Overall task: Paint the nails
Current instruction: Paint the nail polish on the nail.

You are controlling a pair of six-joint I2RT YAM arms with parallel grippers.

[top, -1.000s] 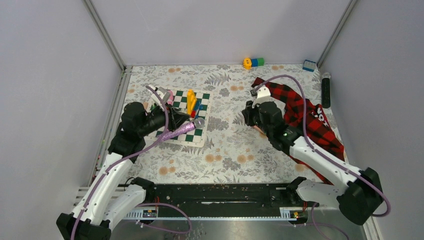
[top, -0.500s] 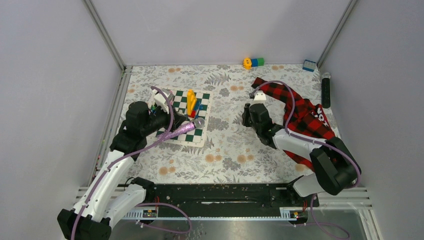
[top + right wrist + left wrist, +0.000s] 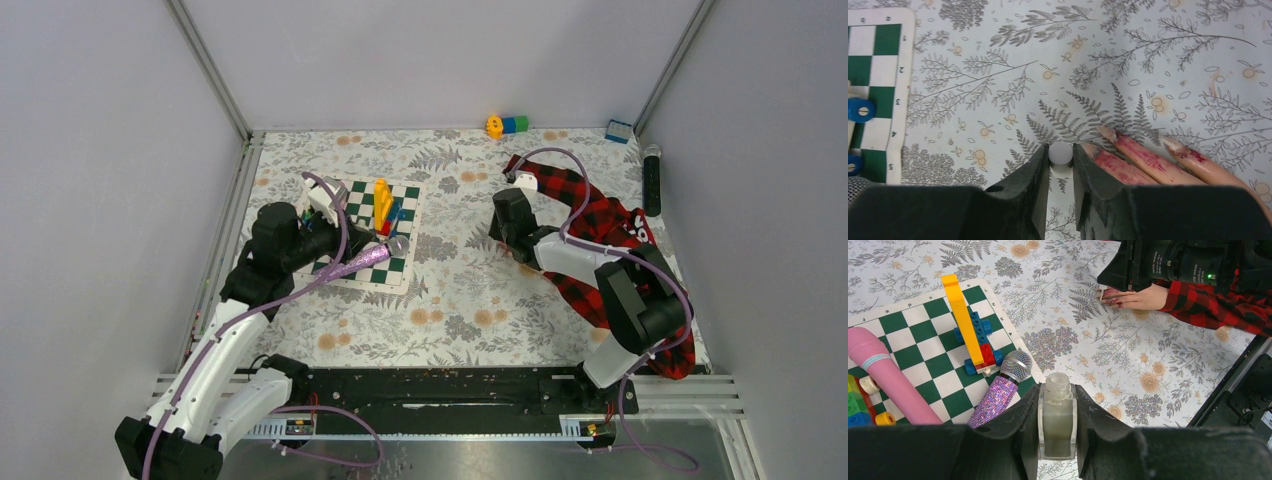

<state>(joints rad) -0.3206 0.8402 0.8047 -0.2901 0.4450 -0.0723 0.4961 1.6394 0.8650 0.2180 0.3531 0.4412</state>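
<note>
In the left wrist view my left gripper (image 3: 1057,388) is shut on a small clear nail polish bottle (image 3: 1057,426) with an open neck, held over the chessboard's near edge. The pale dummy hand (image 3: 1143,297) lies flat on the flowered cloth, its plaid sleeve (image 3: 1215,307) trailing right. My right gripper (image 3: 1061,149) is shut on a round white brush cap (image 3: 1061,156), pointing down just left of the red-smeared fingers (image 3: 1143,159). The nails (image 3: 1106,132) show at the fingertips, pale with red streaks. From above, the right gripper (image 3: 508,238) covers most of the hand.
A green chessboard (image 3: 401,266) holds a yellow, blue and red brick stack (image 3: 383,206), a glittery purple microphone (image 3: 362,262) and a pink microphone (image 3: 885,372). Toy blocks (image 3: 507,125), a blue brick (image 3: 619,131) and a black cylinder (image 3: 652,180) lie along the far and right edges.
My right arm has folded in, its elbow swinging left and back, and the gripper has shifted slightly toward the far side over the fingers. The left arm settled slightly.
</note>
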